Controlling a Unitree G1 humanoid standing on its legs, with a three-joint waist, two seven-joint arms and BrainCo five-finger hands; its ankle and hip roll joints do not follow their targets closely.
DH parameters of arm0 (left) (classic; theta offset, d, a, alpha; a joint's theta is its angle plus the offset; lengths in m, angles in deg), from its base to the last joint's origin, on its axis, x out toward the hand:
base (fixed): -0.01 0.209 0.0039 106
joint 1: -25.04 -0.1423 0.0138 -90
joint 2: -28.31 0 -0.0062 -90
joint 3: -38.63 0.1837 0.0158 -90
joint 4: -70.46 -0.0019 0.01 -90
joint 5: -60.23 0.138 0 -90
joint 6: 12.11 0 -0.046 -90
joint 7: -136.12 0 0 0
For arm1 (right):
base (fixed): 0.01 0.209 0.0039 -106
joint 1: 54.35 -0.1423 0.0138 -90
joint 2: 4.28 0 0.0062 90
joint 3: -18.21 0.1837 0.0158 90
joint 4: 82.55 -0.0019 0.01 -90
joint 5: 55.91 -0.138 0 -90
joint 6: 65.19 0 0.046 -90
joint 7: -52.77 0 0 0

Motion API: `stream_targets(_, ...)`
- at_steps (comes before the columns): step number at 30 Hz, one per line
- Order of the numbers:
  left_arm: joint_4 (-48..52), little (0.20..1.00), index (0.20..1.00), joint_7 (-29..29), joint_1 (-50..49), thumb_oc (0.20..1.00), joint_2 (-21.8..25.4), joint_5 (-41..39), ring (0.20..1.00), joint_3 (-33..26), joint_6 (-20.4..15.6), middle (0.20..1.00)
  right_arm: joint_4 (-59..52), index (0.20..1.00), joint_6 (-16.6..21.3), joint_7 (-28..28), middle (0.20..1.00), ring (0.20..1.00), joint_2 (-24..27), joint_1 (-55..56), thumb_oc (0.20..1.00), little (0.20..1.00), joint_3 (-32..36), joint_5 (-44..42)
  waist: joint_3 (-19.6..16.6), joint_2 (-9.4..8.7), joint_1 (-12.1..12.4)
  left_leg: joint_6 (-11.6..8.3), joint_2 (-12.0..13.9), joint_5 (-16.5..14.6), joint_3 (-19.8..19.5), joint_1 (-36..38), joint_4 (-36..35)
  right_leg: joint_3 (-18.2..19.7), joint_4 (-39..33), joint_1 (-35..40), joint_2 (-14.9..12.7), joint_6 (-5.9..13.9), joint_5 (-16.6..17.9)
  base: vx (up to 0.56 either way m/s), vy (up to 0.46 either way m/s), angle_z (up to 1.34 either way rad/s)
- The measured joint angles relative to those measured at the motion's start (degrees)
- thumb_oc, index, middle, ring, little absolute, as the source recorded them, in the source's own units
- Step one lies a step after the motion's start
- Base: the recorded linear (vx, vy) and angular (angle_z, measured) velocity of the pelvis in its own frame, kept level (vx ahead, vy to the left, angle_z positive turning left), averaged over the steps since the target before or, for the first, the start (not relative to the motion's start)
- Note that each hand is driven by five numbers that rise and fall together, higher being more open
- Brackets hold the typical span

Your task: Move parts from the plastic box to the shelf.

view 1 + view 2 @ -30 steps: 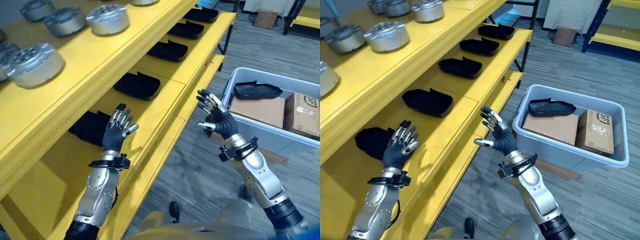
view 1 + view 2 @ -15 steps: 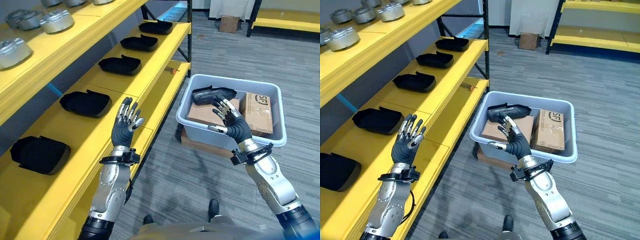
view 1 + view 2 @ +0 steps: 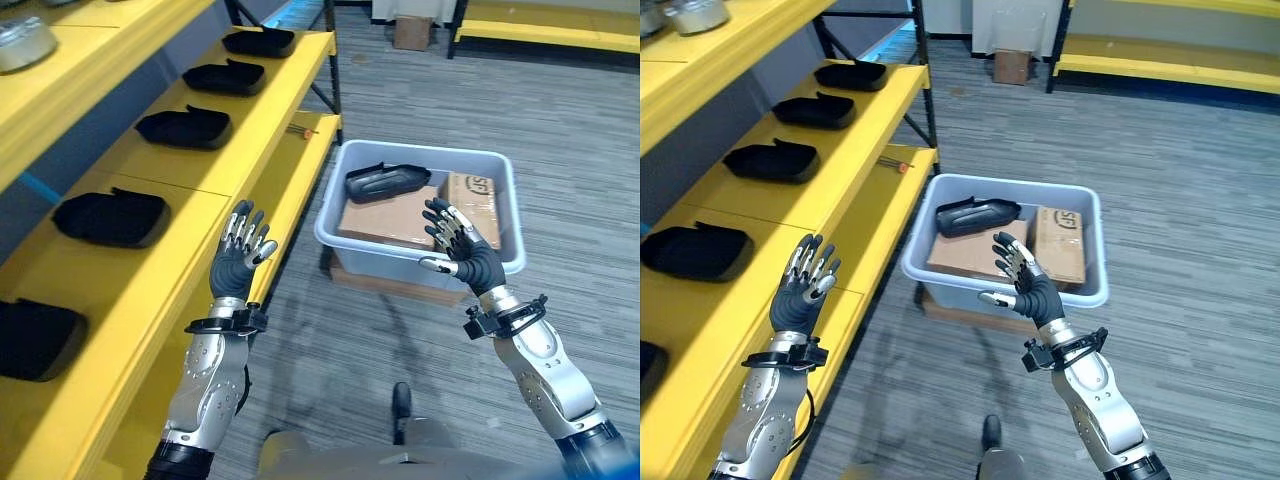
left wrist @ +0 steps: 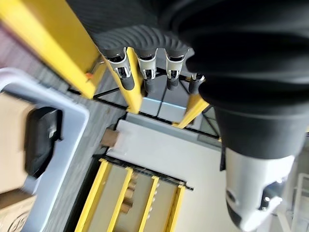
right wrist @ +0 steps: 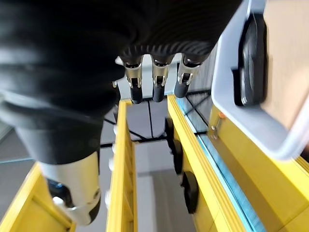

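Observation:
A grey plastic box (image 3: 372,263) stands on the floor to the right of the yellow shelf (image 3: 190,210). In it a black part (image 3: 385,181) lies on top of cardboard boxes (image 3: 392,217). Several black parts (image 3: 112,216) lie in a row along the shelf. My right hand (image 3: 468,258) hovers open in front of the plastic box's near wall, holding nothing. My left hand (image 3: 238,262) is raised open beside the shelf's front edge, also with nothing in it. The black part (image 4: 42,140) also lies in the plastic box in the left wrist view.
A lower yellow shelf board (image 3: 290,190) runs below the one that holds the row of black parts. A flat cardboard piece (image 3: 385,284) lies under the plastic box. Another yellow rack (image 3: 540,12) and a small carton (image 3: 411,32) stand at the far side of the carpet.
The camera has swung from the shelf toward the plastic box, which now lies in the middle. Both hands stay open and raised; the right hand is in front of the plastic box.

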Motion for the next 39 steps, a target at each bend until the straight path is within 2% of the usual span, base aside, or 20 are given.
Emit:
stream_targets(1,0.06,1.000,1.000,-0.20,0.13,1.000,-0.15,0.01,1.000,0.67,0.11,1.000,-1.90,1.000,0.29,0.02,1.000,1.000,0.44,0.51,1.000,1.000,0.19,-0.01,2.20,-1.77,0.72,2.77,-4.83,-6.45,-2.79,-10.04,15.29,1.26,-0.63,0.63,-0.47,-1.24,-0.46,0.36,0.138,-0.39)
stream_targets(2,0.05,1.000,1.000,-0.24,0.14,1.000,-0.34,0.02,1.000,0.80,0.68,1.000,-2.37,1.000,0.31,0.05,1.000,1.000,0.11,1.11,1.000,1.000,0.11,-0.01,2.87,-2.01,0.47,3.91,-8.99,-15.37,1.91,-13.80,9.86,1.66,-2.53,1.70,-0.65,-1.01,-0.08,0.36,0.166,-0.59)
stream_targets(3,-0.20,1.000,1.000,-0.23,-0.11,1.000,-0.67,0.01,1.000,0.88,0.71,1.000,-2.45,1.000,0.42,0.06,1.000,1.000,0.36,1.21,1.000,1.000,0.12,0.04,3.16,-0.95,1.35,4.13,-10.26,-16.27,3.83,-11.92,-5.62,1.98,-2.77,2.19,0.22,-1.06,-0.23,0.39,0.237,-0.38)
stream_targets(4,-1.29,1.000,1.000,-0.29,0.45,1.000,-0.61,0.02,1.000,1.04,0.71,1.000,-2.33,1.000,0.62,0.01,1.000,1.000,0.75,1.44,1.000,1.000,0.25,0.04,3.31,1.56,1.10,3.65,-9.08,-15.89,4.78,-11.71,-15.96,1.48,-4.02,3.53,2.56,-1.27,-0.21,0.31,0.154,-0.61)
stream_targets(5,-2.49,1.000,1.000,-0.16,0.83,1.000,-0.64,0.04,1.000,0.83,0.72,1.000,-1.92,1.000,0.59,0.06,1.000,1.000,1.23,1.69,1.000,1.000,-0.08,0.13,3.77,2.71,1.68,3.20,-8.46,-15.65,4.41,-10.25,-25.29,1.84,-3.83,4.34,3.76,-1.22,-0.37,0.42,0.209,-0.36)
stream_targets(6,-3.21,1.000,1.000,-0.14,1.04,1.000,-0.56,0.05,1.000,0.78,0.74,1.000,-1.89,1.000,0.66,0.05,1.000,1.000,1.55,2.68,1.000,1.000,0.09,0.13,3.59,3.76,1.65,2.62,-7.88,-15.32,4.57,-10.65,-28.68,2.15,-4.68,5.28,4.72,-0.92,-0.75,0.22,0.093,-0.82)
stream_targets(7,-3.28,1.000,1.000,-0.07,0.75,1.000,-0.83,0.06,1.000,0.04,0.73,1.000,-0.86,1.000,0.57,0.14,1.000,1.000,1.74,3.73,1.000,1.000,0.14,0.17,3.70,3.88,2.33,2.93,-7.75,-15.23,4.55,-9.25,-30.58,4.20,-4.55,6.73,5.11,-1.08,-1.31,0.42,0.241,-0.89)
stream_targets(10,-1.97,1.000,1.000,-0.30,-0.14,1.000,-0.71,0.08,1.000,0.36,0.67,1.000,-1.69,1.000,0.39,1.09,1.000,1.000,0.86,10.15,1.000,1.000,2.67,0.08,2.01,3.23,1.18,4.52,-8.21,-14.78,6.53,-5.14,-21.64,8.28,-4.22,9.88,4.87,0.06,-4.91,0.44,0.286,-1.03)
stream_targets(11,-1.82,1.000,1.000,-0.65,-0.06,1.000,-0.54,0.08,1.000,0.39,0.68,1.000,-1.87,1.000,0.32,1.34,1.000,1.000,1.52,11.16,1.000,1.000,3.25,0.08,1.59,3.93,0.27,5.43,-8.68,-13.87,6.45,-4.03,-22.82,8.37,-3.96,9.93,4.48,0.79,-4.97,0.14,0.123,-0.40)
stream_targets(12,-0.80,1.000,1.000,-0.80,0.01,1.000,-0.95,0.08,1.000,0.47,0.67,1.000,-2.75,1.000,0.27,1.40,1.000,1.000,2.72,12.22,1.000,1.000,3.74,0.07,1.17,4.96,-0.16,7.23,-8.14,-11.02,6.39,-2.03,-25.82,8.59,-3.86,10.07,4.77,2.03,-5.92,0.18,0.181,-0.06)
stream_targets(13,-0.44,1.000,1.000,-1.20,0.24,1.000,-0.34,0.08,1.000,0.28,0.64,1.000,-2.66,1.000,0.10,1.75,1.000,1.000,1.70,12.30,1.000,1.000,3.68,0.07,1.58,3.68,-0.88,7.22,-9.61,-11.62,6.69,-0.74,-27.43,8.66,-3.71,10.57,3.22,3.23,-6.54,0.16,0.188,-0.10)
stream_targets(15,1.29,1.000,1.000,-1.37,0.59,1.000,2.60,0.05,1.000,0.53,0.62,1.000,-4.75,1.000,-0.03,2.94,1.000,1.000,1.62,11.77,1.000,1.000,1.82,0.06,2.40,0.45,-0.45,9.66,-13.46,-14.21,8.15,-0.78,-25.53,9.31,-2.88,10.22,-1.36,6.36,-7.31,0.15,0.204,-0.11)
stream_targets(20,1.35,1.000,1.000,-1.20,2.47,1.000,4.62,0.03,1.000,0.47,0.10,1.000,-4.73,1.000,-0.18,3.08,1.000,1.000,1.71,8.37,1.000,1.000,1.81,0.06,3.57,-0.68,1.24,12.11,-17.46,-17.33,9.80,-1.96,-23.94,9.16,-5.13,10.60,-5.84,9.32,-7.21,0.08,0.099,-0.04)
stream_targets(24,1.55,1.000,1.000,-0.11,2.82,1.000,4.99,0.05,1.000,0.45,-0.35,1.000,-4.67,1.000,-0.37,2.96,1.000,1.000,1.75,6.64,1.000,1.000,1.32,0.07,4.64,-1.72,1.67,12.54,-18.56,-18.88,9.63,-4.31,-21.85,8.80,-6.74,10.31,-6.81,10.42,-7.50,0.05,0.064,0.07)
stream_targets(32,1.56,1.000,1.000,1.03,2.97,1.000,4.90,0.16,1.000,0.81,-0.34,1.000,-4.67,1.000,-0.41,2.74,1.000,1.000,1.73,5.00,1.000,1.000,0.92,0.10,4.74,-1.91,1.84,11.65,-18.67,-20.68,9.62,-7.39,-19.93,8.32,-7.70,8.71,-7.01,10.02,-7.74,0.05,0.081,-0.01)
stream_targets(33,1.00,1.000,1.000,1.08,3.33,1.000,4.86,0.17,1.000,1.43,-0.32,1.000,-3.94,1.000,-0.55,2.70,1.000,1.000,1.82,4.59,1.000,1.000,0.40,0.12,4.96,-1.00,1.21,12.56,-18.60,-21.52,8.70,-6.22,-21.85,8.38,-2.08,6.13,-5.81,10.27,-7.84,0.00,0.153,-0.10)
stream_targets(35,0.76,1.000,1.000,0.77,2.66,1.000,5.50,0.49,1.000,2.91,0.02,1.000,-3.88,1.000,-1.08,2.60,1.000,1.000,2.00,3.92,1.000,1.000,-0.67,0.13,4.67,0.95,0.70,12.44,-16.45,-18.60,8.91,-2.60,-26.16,8.40,12.84,-0.49,-4.27,11.79,-8.50,-0.01,0.141,-0.22)
stream_targets(37,0.88,1.000,1.000,0.80,1.97,1.000,7.26,1.22,1.000,2.36,-0.10,1.000,-3.85,1.000,-0.98,2.63,1.000,1.000,1.59,4.01,1.000,1.000,-2.20,0.13,4.42,0.36,0.42,14.48,-16.79,-18.76,11.10,0.16,-27.23,6.72,27.72,-7.79,-6.27,13.67,-8.58,0.12,0.050,-0.34)
stream_targets(38,0.94,1.000,1.000,0.92,1.75,1.000,7.24,1.22,1.000,1.61,-0.12,1.000,-3.84,1.000,-0.98,2.65,1.000,1.000,1.23,3.78,1.000,1.000,-2.72,0.14,3.91,-0.47,1.07,14.44,-17.14,-19.36,12.25,0.67,-27.51,4.22,26.55,-9.03,-8.69,13.26,-8.68,0.14,-0.030,-0.53)
stream_targets(39,0.74,1.000,1.000,0.99,1.44,1.000,7.13,1.23,1.000,0.63,-0.18,1.000,-3.64,1.000,-0.91,2.65,1.000,1.000,0.80,3.10,1.000,1.000,-3.49,0.12,4.12,-0.11,1.53,14.11,-17.36,-19.42,12.69,0.80,-27.46,1.66,22.70,-9.84,-10.90,12.94,-8.87,0.10,-0.064,-0.56)
